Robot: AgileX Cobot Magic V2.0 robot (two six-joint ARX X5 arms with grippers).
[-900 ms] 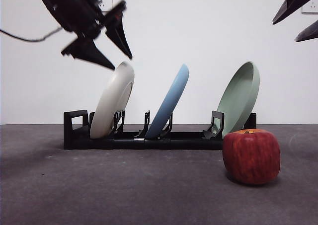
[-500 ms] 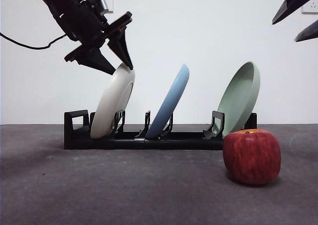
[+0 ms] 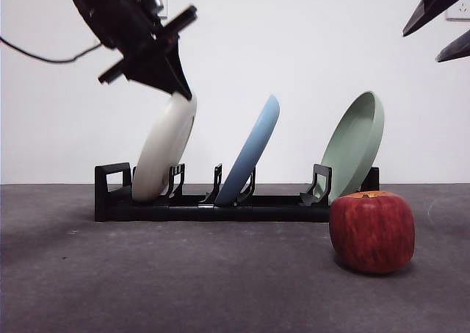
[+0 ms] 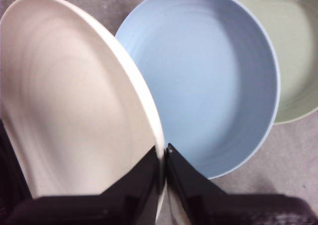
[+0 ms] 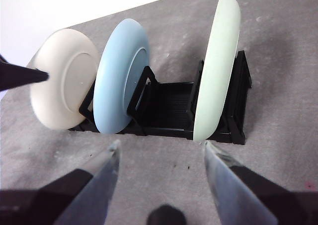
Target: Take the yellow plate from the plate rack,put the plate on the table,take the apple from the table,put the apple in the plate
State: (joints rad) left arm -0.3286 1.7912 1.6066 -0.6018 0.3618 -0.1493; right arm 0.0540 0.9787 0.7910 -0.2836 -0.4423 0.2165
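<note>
The yellow plate (image 3: pixel 163 153) leans in the leftmost slot of the black plate rack (image 3: pixel 220 204) on the table (image 3: pixel 183 274). My left gripper (image 3: pixel 178 92) comes down from the upper left and is shut on the plate's top rim. In the left wrist view its jaws (image 4: pixel 164 153) pinch the rim of the yellow plate (image 4: pixel 74 101). The apple (image 3: pixel 371 231) stands on the table in front of the rack's right end. My right gripper (image 5: pixel 161 153) hangs open, high at the right (image 3: pixel 421 46), well away from the rack (image 5: pixel 169 111).
A light blue plate (image 3: pixel 253 149) leans in the middle slot, close beside the yellow one. A pale green plate (image 3: pixel 356 145) stands in the right slot, just behind the apple. A white wall rises behind the table.
My left gripper came down from above the yellow plate onto its top rim and went from open to shut on it. The plate now stands slightly more upright. The right arm held still.
</note>
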